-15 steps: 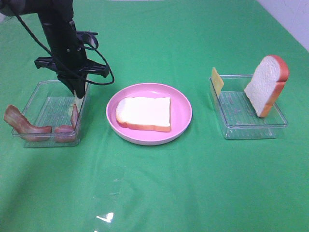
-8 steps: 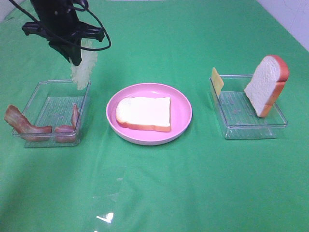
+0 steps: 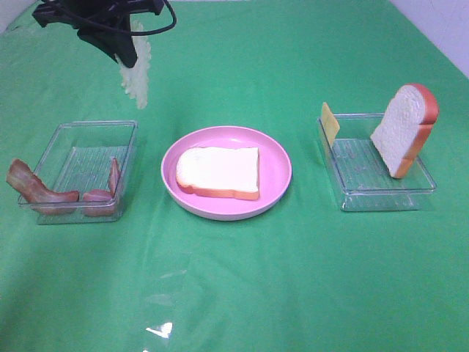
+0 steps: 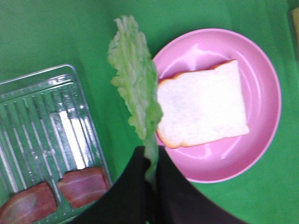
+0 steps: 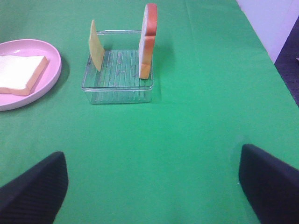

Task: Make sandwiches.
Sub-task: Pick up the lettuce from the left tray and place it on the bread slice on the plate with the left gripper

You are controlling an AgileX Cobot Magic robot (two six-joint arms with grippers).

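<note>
My left gripper point(image 3: 127, 57) hangs high over the table's far left, shut on a pale green lettuce leaf point(image 3: 136, 79) that dangles beneath it. In the left wrist view the lettuce point(image 4: 133, 88) sticks out from the shut gripper point(image 4: 151, 163). One bread slice point(image 3: 218, 172) lies flat on the pink plate point(image 3: 278, 167). A second bread slice point(image 3: 405, 128) leans upright in the right tray point(image 3: 381, 196), with a cheese square point(image 3: 330, 122) at the tray's other end. My right gripper point(image 5: 152, 186) is open over bare cloth, short of that tray point(image 5: 117, 91).
The left clear tray point(image 3: 73, 132) holds one bacon strip point(image 3: 102, 192), and another strip point(image 3: 33, 187) hangs over its left wall. Green cloth covers the whole table. A white wall borders the far right.
My left gripper has lifted the lettuce up out of the left tray and carried it higher and slightly right. Plate, trays and right gripper are unmoved.
</note>
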